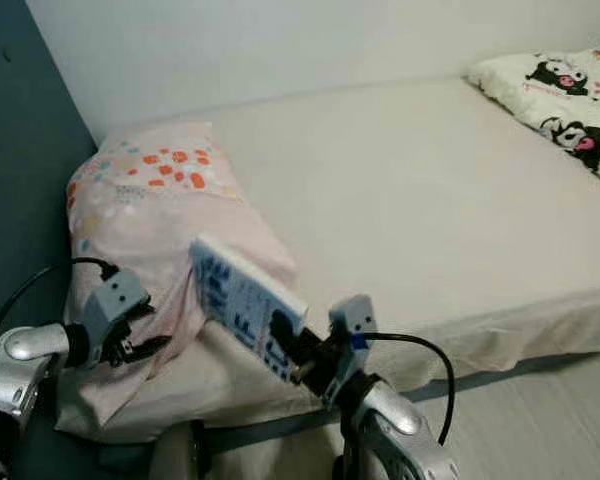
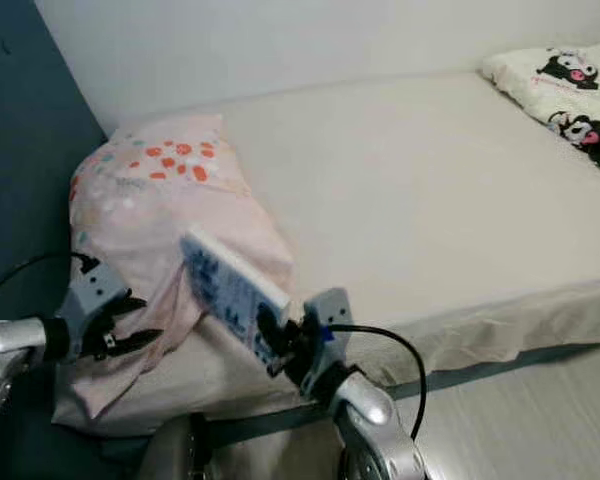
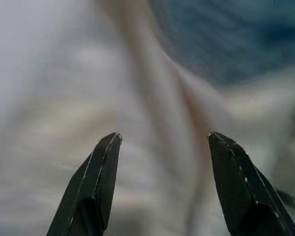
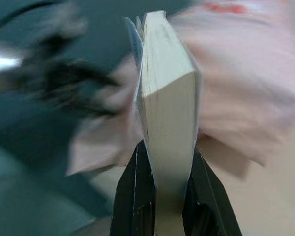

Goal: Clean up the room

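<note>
My right gripper [image 1: 283, 340] is shut on a thick book [image 1: 242, 301] with a pale blue printed cover, held tilted above the bed's near edge beside the pillow. Along the right wrist view the book's [image 4: 164, 93] page edge stands between the two black fingers [image 4: 135, 191]. A pink pillow [image 1: 155, 215] with orange flowers lies at the left end of the bed [image 1: 430, 200]. My left gripper [image 1: 145, 345] is open, right against the pillow's lower left side; its fingertips [image 3: 108, 147] frame blurred pale fabric.
A dark blue wall [image 1: 20, 150] closes off the left side. A white blanket with black cartoon figures [image 1: 565, 100] lies at the bed's far right corner. Pale floor [image 1: 540, 420] runs along the bed's near edge on the right.
</note>
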Controlling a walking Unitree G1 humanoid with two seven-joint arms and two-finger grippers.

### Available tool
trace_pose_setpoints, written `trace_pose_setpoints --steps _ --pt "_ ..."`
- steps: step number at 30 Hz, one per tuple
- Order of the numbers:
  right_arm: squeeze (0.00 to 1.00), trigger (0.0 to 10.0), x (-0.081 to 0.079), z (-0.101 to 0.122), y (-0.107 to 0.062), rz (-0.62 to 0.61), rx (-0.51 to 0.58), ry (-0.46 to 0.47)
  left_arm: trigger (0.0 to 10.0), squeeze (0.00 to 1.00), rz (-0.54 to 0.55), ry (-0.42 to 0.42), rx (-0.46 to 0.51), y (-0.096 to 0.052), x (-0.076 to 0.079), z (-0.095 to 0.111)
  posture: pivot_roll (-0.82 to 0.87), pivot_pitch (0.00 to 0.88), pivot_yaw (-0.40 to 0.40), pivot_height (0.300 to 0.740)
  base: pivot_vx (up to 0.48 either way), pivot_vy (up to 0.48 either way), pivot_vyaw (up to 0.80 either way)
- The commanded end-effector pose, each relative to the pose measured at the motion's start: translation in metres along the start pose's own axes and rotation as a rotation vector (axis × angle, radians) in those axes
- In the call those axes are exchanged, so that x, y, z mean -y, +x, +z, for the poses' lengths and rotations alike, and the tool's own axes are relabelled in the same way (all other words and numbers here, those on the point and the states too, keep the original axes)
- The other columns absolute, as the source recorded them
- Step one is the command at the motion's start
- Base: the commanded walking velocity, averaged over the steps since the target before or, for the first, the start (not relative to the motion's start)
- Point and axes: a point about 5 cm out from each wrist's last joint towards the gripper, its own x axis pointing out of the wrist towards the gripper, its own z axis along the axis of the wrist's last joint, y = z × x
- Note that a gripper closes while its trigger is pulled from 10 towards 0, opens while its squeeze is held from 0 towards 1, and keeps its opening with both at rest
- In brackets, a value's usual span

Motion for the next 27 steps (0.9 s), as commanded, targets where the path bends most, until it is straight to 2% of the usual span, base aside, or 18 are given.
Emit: trace_pose_setpoints --steps 1,3,5,7,9,10,11,12,15,16,17,18,19,21,23,25,26,27 --pt "0.00 10.0 -0.016 0.014 0.006 0.111 0.051 0.005 10.0 0.00 0.026 -0.014 -0.003 0.000 0.000 -0.003 -0.08 0.209 0.014 0.587 0.000 0.000 0.00" --pt "0.00 10.0 -0.017 0.040 0.003 0.132 0.129 0.064 10.0 0.00 0.010 -0.129 0.087 -0.006 -0.002 0.013 -0.08 0.208 0.015 0.587 0.000 0.000 0.00" --pt "0.00 10.0 -0.011 0.069 0.000 0.113 0.226 0.078 10.0 0.00 -0.087 -0.233 0.165 -0.016 0.005 0.026 -0.08 0.208 0.016 0.587 0.000 0.000 0.00" --pt "0.00 10.0 -0.010 0.075 -0.001 0.107 0.245 0.076 10.0 0.00 -0.114 -0.253 0.178 -0.019 0.008 0.029 -0.08 0.208 0.016 0.587 0.000 0.000 0.00" --pt "0.00 10.0 0.003 0.104 -0.004 0.034 0.373 0.088 10.0 0.00 -0.169 -0.296 0.204 -0.026 0.014 0.032 -0.08 0.208 0.016 0.587 0.000 0.000 0.00" --pt "0.00 10.0 0.003 0.104 -0.004 0.034 0.373 0.088 10.0 0.00 -0.169 -0.296 0.204 -0.026 0.014 0.032 -0.08 0.208 0.016 0.587 0.000 0.000 0.00" --pt "0.00 10.0 0.010 0.116 -0.005 0.005 0.430 0.098 10.0 0.00 -0.189 -0.312 0.213 -0.028 0.016 0.032 -0.08 0.208 0.016 0.587 0.000 0.000 0.00" --pt "0.00 10.0 0.030 0.136 -0.010 -0.111 0.516 0.063 10.0 0.00 -0.219 -0.311 0.212 -0.028 0.020 0.031 -0.08 0.205 0.011 0.587 0.000 0.000 0.00" --pt "0.00 10.0 0.041 0.139 -0.012 -0.176 0.520 0.015 10.0 0.00 -0.218 -0.303 0.206 -0.027 0.021 0.030 -0.07 0.203 0.009 0.587 0.000 0.000 0.00" --pt "0.00 10.0 0.056 0.139 -0.016 -0.280 0.496 -0.052 10.0 0.00 -0.230 -0.298 0.200 -0.025 0.025 0.030 -0.07 0.203 0.009 0.587 0.000 0.000 0.00" --pt "0.00 10.0 0.082 0.134 -0.026 -0.457 0.409 -0.160 10.0 0.00 -0.279 -0.314 0.199 -0.025 0.035 0.033 -0.07 0.198 0.009 0.587 0.000 0.000 0.00" --pt "0.00 10.0 0.082 0.134 -0.026 -0.457 0.409 -0.160 10.0 0.00 -0.279 -0.314 0.199 -0.025 0.035 0.033 -0.07 0.198 0.009 0.587 0.000 0.000 0.00" --pt "0.00 10.0 0.100 0.123 -0.036 -0.570 0.314 -0.258 10.0 0.00 -0.360 -0.336 0.207 -0.025 0.051 0.040 -0.07 0.198 0.010 0.587 0.000 0.000 0.00" --pt "0.00 10.0 0.105 0.118 -0.039 -0.591 0.279 -0.298 10.0 0.00 -0.393 -0.340 0.211 -0.025 0.057 0.043 -0.07 0.198 0.010 0.587 0.000 0.000 0.00" --pt "0.00 10.0 0.122 0.100 -0.049 -0.713 0.183 -0.368 10.0 0.00 -0.472 -0.330 0.195 -0.016 0.082 0.044 -0.07 0.198 0.010 0.587 0.000 0.000 0.00" --pt "0.00 10.0 0.127 0.093 -0.052 -0.737 0.170 -0.357 10.0 0.00 -0.478 -0.312 0.165 -0.010 0.093 0.041 -0.07 0.199 0.009 0.587 0.000 0.000 0.00" --pt "0.00 10.0 0.127 0.093 -0.052 -0.737 0.170 -0.357 10.0 0.00 -0.478 -0.312 0.165 -0.010 0.093 0.041 -0.07 0.199 0.009 0.587 0.000 0.000 0.00" --pt "0.00 10.0 0.130 0.086 -0.052 -0.739 0.159 -0.344 10.0 0.00 -0.446 -0.276 0.132 -0.004 0.097 0.036 -0.07 0.199 0.009 0.587 0.000 0.000 0.00"
